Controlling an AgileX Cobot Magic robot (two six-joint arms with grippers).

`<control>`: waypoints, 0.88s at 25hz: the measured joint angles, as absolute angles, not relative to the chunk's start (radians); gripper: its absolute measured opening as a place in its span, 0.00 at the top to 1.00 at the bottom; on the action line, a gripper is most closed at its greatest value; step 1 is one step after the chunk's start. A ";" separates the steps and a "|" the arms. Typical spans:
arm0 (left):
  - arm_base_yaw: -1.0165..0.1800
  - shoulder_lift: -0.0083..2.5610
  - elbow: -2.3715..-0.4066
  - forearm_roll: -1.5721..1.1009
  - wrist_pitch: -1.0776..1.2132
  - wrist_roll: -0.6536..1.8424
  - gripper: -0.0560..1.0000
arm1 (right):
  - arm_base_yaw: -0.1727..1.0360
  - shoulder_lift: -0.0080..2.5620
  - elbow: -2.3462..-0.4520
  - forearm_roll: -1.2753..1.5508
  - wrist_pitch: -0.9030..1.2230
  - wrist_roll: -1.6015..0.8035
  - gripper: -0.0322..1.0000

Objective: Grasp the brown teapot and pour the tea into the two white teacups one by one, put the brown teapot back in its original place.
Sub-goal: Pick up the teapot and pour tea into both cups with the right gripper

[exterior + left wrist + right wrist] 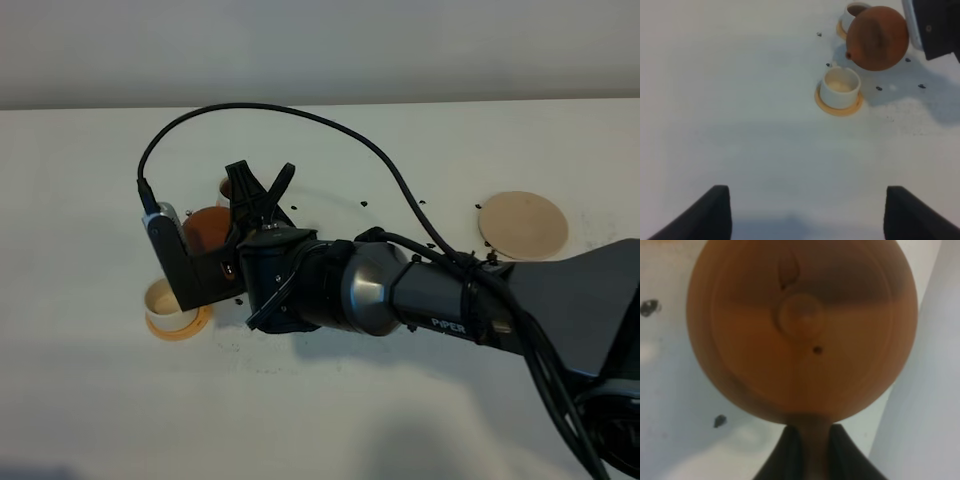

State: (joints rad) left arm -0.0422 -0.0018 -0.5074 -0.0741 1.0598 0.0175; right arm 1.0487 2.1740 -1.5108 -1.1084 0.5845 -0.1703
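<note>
Brown teapot: hanging clear of the table, between the nearer teacup and the farther teacup, with the spout dipping toward the nearer one.
Right gripper: clenching the teapot's loop handle, jaws pinching it from either side.
Left gripper: standing released, jaws wide apart, grasping nothing, well apart from the cups.
Step in hand: judged to be tipping the pot for the nearer teacup; no stream is showing, and whether tea is lying in the cup cannot be told.
Doing it well: holding the spout tip over the cup's mouth rather than its orange saucer, rolling the wrist slowly, and minding that the lid is not sliding off.
Original place: the beige coaster is lying bare on the right arm's side, well apart from the cups.
Writing: "PIPER" is running along the right arm; nothing else is reading clearly.
</note>
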 joint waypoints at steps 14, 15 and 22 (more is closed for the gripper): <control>-0.042 -0.002 -0.507 -0.074 1.060 0.017 0.37 | 1.064 2.193 -1.511 -1.204 0.607 -0.169 0.85; -0.042 -0.002 -0.507 -0.074 1.060 0.017 0.37 | 1.067 2.193 -1.511 -1.209 0.609 -0.169 0.85; -0.042 -0.002 -0.507 -0.074 1.060 0.017 0.37 | 1.069 2.193 -1.511 -1.259 0.641 -0.171 0.85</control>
